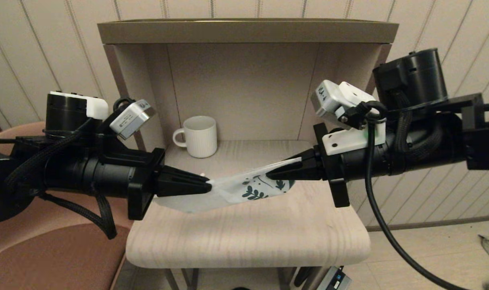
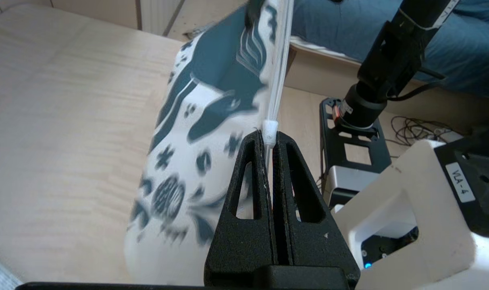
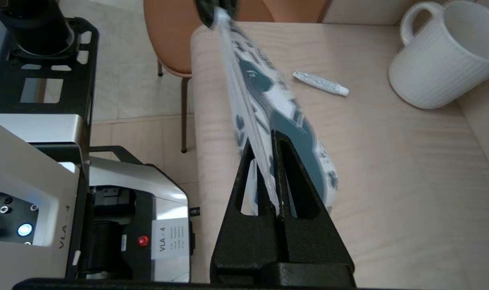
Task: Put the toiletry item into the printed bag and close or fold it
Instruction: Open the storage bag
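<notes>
Both grippers pinch the bag (image 1: 244, 189) by its top edge above the table (image 1: 248, 237): the left gripper (image 1: 209, 186) clamped at the zip slider (image 2: 270, 132), the right gripper (image 1: 269, 174) at the printed end. Beyond them, near the mug (image 1: 200, 136), the tube (image 3: 321, 82) lies outside; the mouth should open before any closing.

I see a pale wood-grain table (image 1: 248, 237) with rounded front corners, set under a beige open-fronted cabinet alcove (image 1: 244, 80). A white ribbed ceramic mug (image 1: 198, 136) stands upright at the back of the table, left of centre, its handle pointing left. To the table's left I see a rust-brown padded chair (image 1: 46, 249). Behind everything is a cream panelled wall (image 1: 34, 48) with thin vertical lines. Light tiled floor (image 1: 442, 249) shows at the lower right.
</notes>
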Robot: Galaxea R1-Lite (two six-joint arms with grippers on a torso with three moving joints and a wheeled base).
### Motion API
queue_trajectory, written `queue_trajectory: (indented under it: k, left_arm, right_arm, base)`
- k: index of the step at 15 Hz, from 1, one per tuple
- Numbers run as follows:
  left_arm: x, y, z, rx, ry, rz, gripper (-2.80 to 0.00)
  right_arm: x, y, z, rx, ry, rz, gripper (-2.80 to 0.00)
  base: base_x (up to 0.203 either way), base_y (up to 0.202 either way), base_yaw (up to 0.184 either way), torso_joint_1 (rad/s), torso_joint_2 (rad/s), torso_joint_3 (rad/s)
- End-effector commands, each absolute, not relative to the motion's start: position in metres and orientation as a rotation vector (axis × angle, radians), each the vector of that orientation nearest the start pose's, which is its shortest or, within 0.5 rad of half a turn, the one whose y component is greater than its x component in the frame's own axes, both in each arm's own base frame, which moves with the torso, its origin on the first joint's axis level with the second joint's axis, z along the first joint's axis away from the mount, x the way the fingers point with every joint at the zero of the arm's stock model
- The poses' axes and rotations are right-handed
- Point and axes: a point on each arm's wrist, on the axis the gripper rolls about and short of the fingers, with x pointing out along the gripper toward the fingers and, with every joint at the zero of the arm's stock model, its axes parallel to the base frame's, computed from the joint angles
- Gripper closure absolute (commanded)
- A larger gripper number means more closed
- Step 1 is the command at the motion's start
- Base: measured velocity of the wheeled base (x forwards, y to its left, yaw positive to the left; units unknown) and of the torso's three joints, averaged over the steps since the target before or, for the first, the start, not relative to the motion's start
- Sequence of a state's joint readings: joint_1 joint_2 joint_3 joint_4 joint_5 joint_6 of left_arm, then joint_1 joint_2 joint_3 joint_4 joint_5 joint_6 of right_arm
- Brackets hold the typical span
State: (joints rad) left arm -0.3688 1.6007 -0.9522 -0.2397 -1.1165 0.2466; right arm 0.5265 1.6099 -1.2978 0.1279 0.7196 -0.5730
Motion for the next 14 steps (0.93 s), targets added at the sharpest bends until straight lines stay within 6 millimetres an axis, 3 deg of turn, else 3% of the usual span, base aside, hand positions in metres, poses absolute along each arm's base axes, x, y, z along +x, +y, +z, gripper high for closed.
queue_trajectory:
  k: [1, 14]
  left_arm:
    - [0.246, -0.111, 0.221, 0.033, 0.226, -1.487, 0.00]
    - [0.240, -0.084, 0.206, 0.024, 0.239, -1.402, 0.00]
  right_arm:
    - [0.240, 0.150, 0.280, -0.443, 0.091, 1.304, 0.00]
    - [0.236, 0.116, 0.283, -0.414, 0.086, 1.250, 0.00]
  base:
    - [0.000, 0.000, 0.000, 0.000, 0.00, 0.000]
    - [0.000, 0.000, 0.000, 0.000, 0.00, 0.000]
